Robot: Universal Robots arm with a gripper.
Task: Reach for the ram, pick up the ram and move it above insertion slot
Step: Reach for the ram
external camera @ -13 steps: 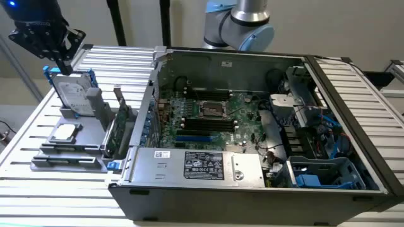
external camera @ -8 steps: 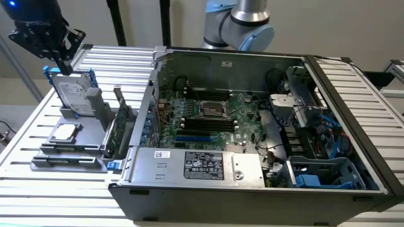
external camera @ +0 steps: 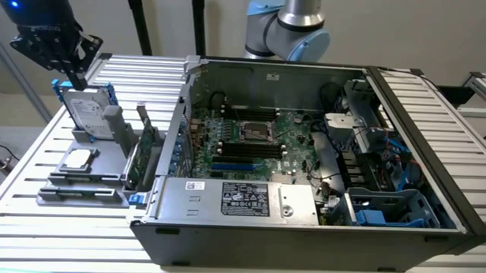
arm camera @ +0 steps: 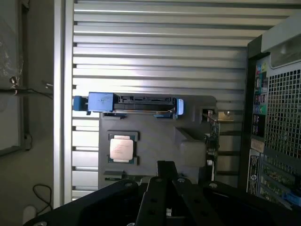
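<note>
slatted metal surface (external camera: 45, 239) before a pale wall with black poles (external camera: 140, 28); on it a large open computer case (external camera: 227, 242), motherboard (external camera: 251, 139) exposed, the robot arm (external camera: 292, 25) behind it; at the exterior view's left a grey holder (external camera: 114, 122) carries an upright hard drive (external camera: 87, 114), a green expansion card (external camera: 144, 153) standing beside the case, and a flat processor chip (external camera: 79, 160); the ram (arm camera: 113, 178) shows as a thin green edge in the holder just beside the chip, partly hidden; the gripper (external camera: 78, 82) hangs above the hard drive, fingers pressed together, holding nothing.
</note>
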